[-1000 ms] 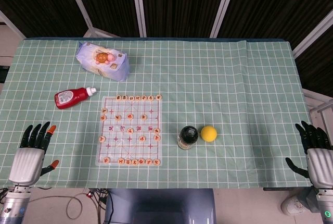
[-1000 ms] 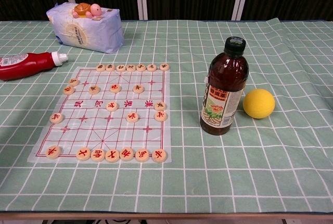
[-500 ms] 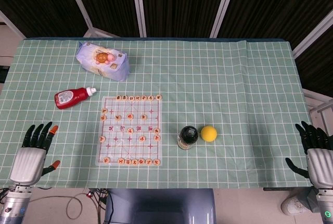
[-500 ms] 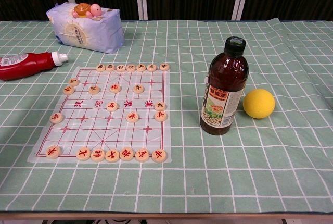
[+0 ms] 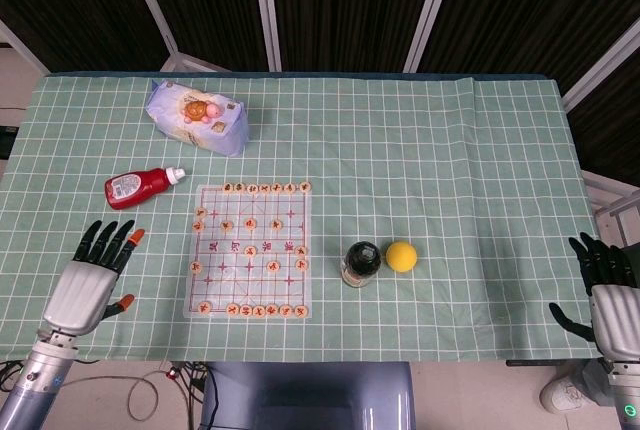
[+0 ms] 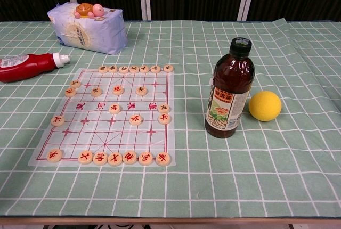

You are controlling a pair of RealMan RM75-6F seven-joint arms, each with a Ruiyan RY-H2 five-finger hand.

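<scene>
Hovering over the near left table edge, the left hand (image 5: 92, 280) has fingers spread and empty, just left of the chess board (image 5: 250, 250).
It seems an approach step; the next move calls for reaching over to the wooden discs (image 6: 115, 158), which bear red Chinese characters. The right hand (image 5: 608, 295) lies spread and empty, well apart. The brown bottle (image 6: 229, 91) has an unreadable label.

The surface (image 5: 450, 150) wears a pale green cloth with a white grid, creased toward its right end. Behind its far edge hang dark, black panels split by slanted white frame bars (image 5: 264, 10). Pale floor (image 5: 15, 85) shows at far left.
</scene>
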